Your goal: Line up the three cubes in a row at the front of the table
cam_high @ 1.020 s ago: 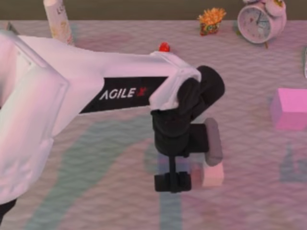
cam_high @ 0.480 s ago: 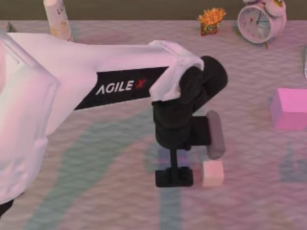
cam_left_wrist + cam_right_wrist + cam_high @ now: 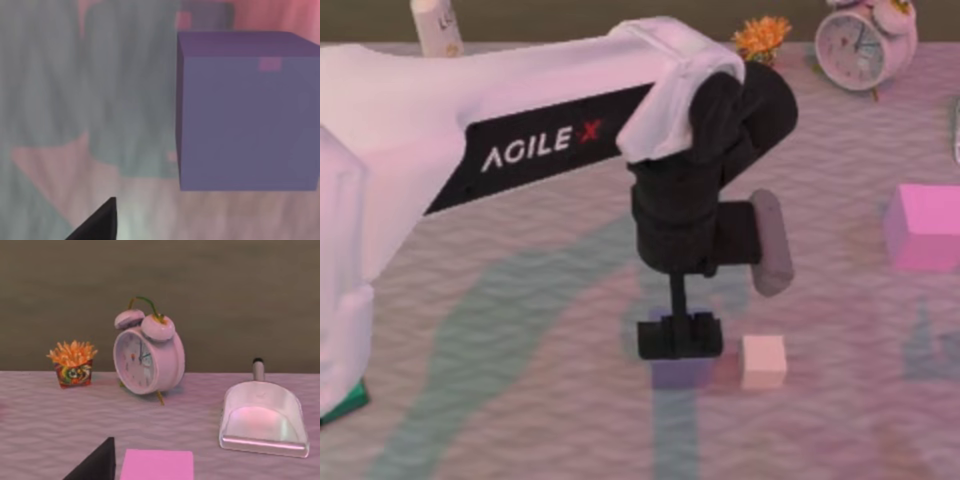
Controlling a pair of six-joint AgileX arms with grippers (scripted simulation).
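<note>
Purple and pale pink cubes sitting side by side at the table's front; bright pink one waiting.

Left gripper (image 3: 680,337) is hovering over the purple cube (image 3: 680,372), holding nothing, though I cannot tell whether its fingers are parted. Pale pink cube (image 3: 763,361) is lying just beside it on the table (image 3: 520,300). Bright pink cube (image 3: 924,227) is sitting well apart at right, unplaced. Right gripper (image 3: 95,465) is idling near it.

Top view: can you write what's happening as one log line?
left gripper: above purple cube | pale pink cube: beside it | bright pink cube: right side
</note>
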